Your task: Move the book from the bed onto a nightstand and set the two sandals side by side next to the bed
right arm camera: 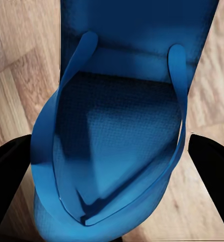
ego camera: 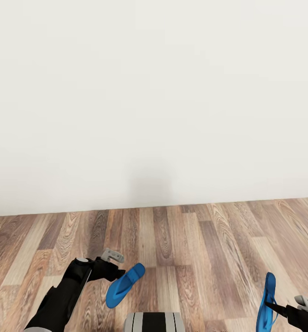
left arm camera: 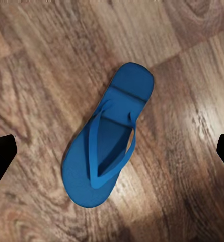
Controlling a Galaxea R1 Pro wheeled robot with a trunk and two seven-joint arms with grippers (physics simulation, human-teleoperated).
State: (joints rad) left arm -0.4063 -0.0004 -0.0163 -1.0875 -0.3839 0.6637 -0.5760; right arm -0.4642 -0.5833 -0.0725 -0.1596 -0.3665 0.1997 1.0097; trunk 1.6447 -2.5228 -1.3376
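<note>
Head view looks down at a white wall (ego camera: 154, 92) meeting the wood plank floor (ego camera: 195, 249). One blue sandal (ego camera: 124, 286) sits just in front of the left gripper (ego camera: 113, 256), and whether it rests on the floor or hangs from the gripper I cannot tell. In the left wrist view that same sandal (left arm camera: 107, 142) shows straps up over the planks, the two dark fingers wide apart at either side and clear of it, so the left gripper is released. The other sandal (ego camera: 266, 304) stands on edge at the right gripper (ego camera: 283, 308); the right wrist view shows it (right arm camera: 127, 126) close between the fingers, apparently grasped.
</note>
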